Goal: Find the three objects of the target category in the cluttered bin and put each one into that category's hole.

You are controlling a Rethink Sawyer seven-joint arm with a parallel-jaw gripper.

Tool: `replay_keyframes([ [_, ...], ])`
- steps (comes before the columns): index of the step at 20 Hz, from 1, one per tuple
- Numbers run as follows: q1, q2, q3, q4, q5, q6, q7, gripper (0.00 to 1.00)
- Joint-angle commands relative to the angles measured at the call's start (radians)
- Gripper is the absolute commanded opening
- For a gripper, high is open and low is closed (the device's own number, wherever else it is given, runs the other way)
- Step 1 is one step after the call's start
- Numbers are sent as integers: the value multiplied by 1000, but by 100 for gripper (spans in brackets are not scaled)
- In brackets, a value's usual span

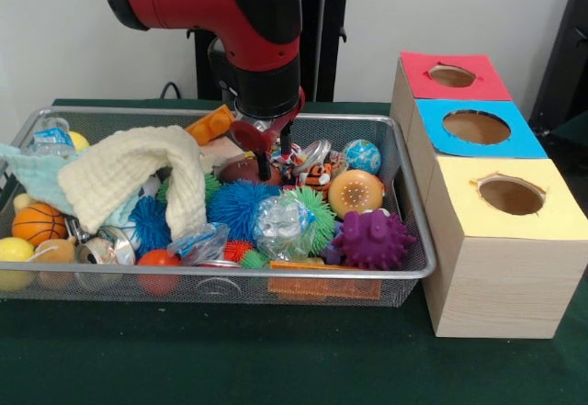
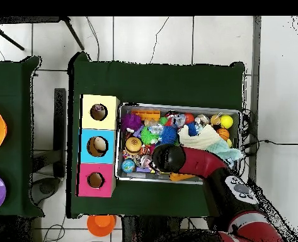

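- Rope bundle (image 1: 296, 159) — knotted strands of white, red, yellow and green — is lying toward the back of the cluttered bin (image 1: 404, 205), just right of its middle, close to the table's far edge in the front view and largely hidden by the arm.
- Gripper (image 1: 273, 155) is reaching down into the bin right beside the bundle; whether its dark fingers are spread or pinching anything I cannot tell.
- Bundle is looking soft, light and rough-surfaced, so it is probably not going to slip or break — a knot or the thick middle seems the safest place to pinch.
- Loose strands are likely catching on neighbours: the toy hamburger and the small globe ball (image 1: 362, 156) are crowding it.
- Three boxes are waiting along the bin's right side, the red-topped box (image 1: 452, 77) nearest the far edge.
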Motion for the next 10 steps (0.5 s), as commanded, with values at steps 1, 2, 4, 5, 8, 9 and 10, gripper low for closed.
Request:
replay_keyframes([
  [1, 17, 55, -9, 21, -11, 130, 163, 100],
  [2, 21, 48, -7, 21, -3, 146, 165, 100],
  [4, 28, 36, 0, 20, 15, 179, 172, 100],
  [5, 34, 37, 1, 16, 22, 192, 176, 100],
  [8, 54, 0, 8, 27, 54, 260, 194, 100],
  [9, 59, -6, 8, 28, 60, 276, 198, 100],
  [10, 67, -22, 9, 35, 70, 301, 205, 100],
])
